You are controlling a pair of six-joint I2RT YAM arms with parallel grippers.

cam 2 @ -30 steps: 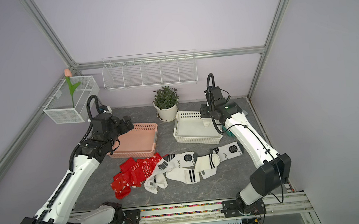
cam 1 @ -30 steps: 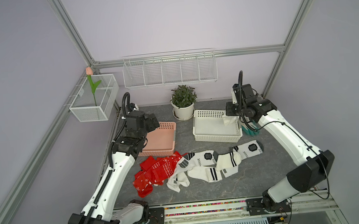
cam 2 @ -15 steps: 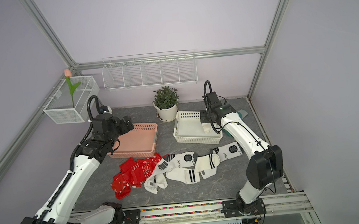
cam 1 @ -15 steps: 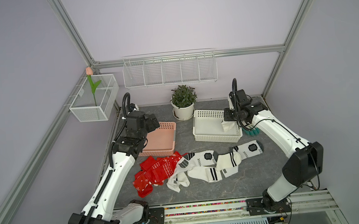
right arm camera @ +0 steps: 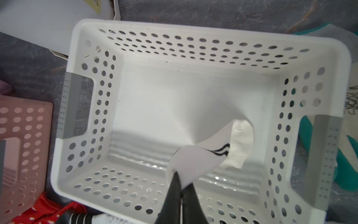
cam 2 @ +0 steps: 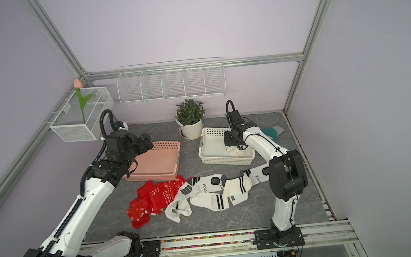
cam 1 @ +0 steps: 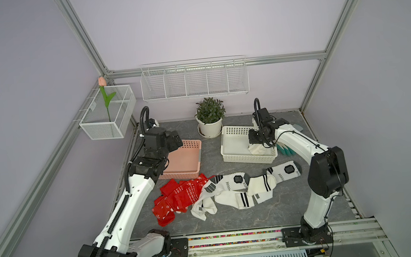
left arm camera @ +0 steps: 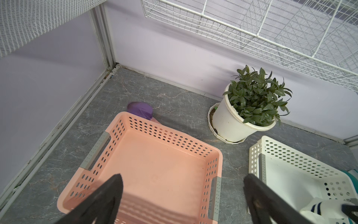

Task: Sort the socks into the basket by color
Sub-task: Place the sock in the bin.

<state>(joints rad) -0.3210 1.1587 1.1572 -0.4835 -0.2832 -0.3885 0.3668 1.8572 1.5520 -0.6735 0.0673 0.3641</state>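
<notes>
Left gripper (left arm camera: 183, 177) above the pink basket (left arm camera: 166, 129), jaws wide apart
Its two black fingers (left arm camera: 108, 195) frame the basket's floor. A purple thing (left arm camera: 140, 110) lies just behind the basket on the grey table (left arm camera: 174, 108). Near the basket stand a potted plant (left arm camera: 251, 100) and a white basket (left arm camera: 290, 149), where a striped white sock (left arm camera: 325, 207) shows in part

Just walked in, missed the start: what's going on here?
The right claw is shut on a white striped sock, dangling it into the white basket. The left claw hangs open above the pink basket, holding nothing. The red socks and the other white socks lie piled on the table.
</notes>
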